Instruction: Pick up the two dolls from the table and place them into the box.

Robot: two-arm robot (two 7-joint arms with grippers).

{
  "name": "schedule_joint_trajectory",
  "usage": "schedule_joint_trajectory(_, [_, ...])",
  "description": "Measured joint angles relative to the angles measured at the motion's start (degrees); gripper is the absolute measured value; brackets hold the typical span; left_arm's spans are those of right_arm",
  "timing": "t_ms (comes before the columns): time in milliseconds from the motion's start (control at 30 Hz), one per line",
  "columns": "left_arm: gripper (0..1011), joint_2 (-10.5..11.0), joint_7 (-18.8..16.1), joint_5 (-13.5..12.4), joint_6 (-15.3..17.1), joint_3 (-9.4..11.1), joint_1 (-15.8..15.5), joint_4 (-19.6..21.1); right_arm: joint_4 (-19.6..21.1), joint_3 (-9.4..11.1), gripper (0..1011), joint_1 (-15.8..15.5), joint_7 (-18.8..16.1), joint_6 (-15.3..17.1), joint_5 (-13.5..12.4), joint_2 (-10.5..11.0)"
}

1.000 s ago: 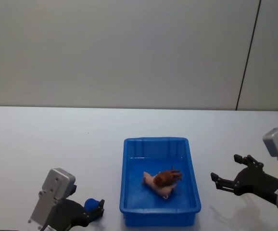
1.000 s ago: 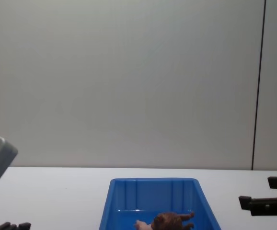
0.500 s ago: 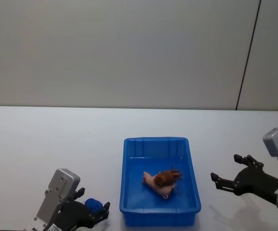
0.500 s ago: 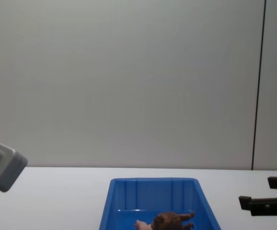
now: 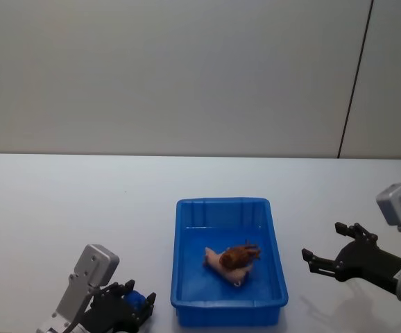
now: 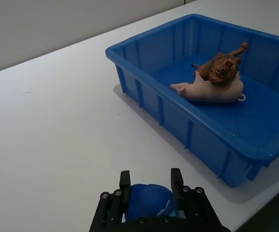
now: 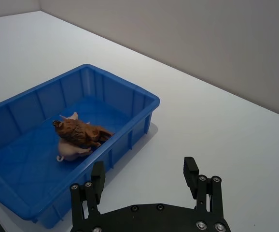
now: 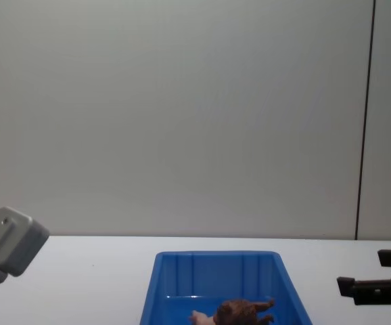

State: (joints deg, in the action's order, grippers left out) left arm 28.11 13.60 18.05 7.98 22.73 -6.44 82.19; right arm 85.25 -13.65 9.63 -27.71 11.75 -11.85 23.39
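The blue box (image 5: 223,202) stands on the white table (image 5: 62,208) in front of me. Both dolls lie inside it: the brown doll (image 5: 239,255) rests on top of the pale pink doll (image 5: 218,262). From the left wrist view I see the brown doll (image 6: 221,67) over the pink doll (image 6: 212,91). My left gripper (image 5: 134,305) is low at the near left of the box, shut on a small blue round object (image 6: 149,203). My right gripper (image 5: 322,241) hovers open to the right of the box, with nothing between its fingers.
The white table runs wide on both sides of the box, up to a grey wall behind. The left wrist's grey housing (image 8: 9,240) shows at the lower left of the chest view. The box rim (image 7: 125,87) lies close ahead of the right gripper (image 7: 144,165).
My left arm has come down a little, its fingers drawing in around the blue round object. The right gripper, box and dolls have stayed put.
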Motion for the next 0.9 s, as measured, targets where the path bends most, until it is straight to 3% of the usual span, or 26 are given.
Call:
schedule_joint_trajectory(300, [288,-0.1,1.0,-0.2,0.7,0.0,-0.1,-0.1,0.0,0.0,1001,0.0,0.0,0.0,0.0,0.0])
schedule_joint_trajectory(900, [166,-0.5,2.1,-0.9,1.0,0.0,-0.3,-0.1,0.0,0.0,1001,0.0,0.0,0.0,0.0,0.0])
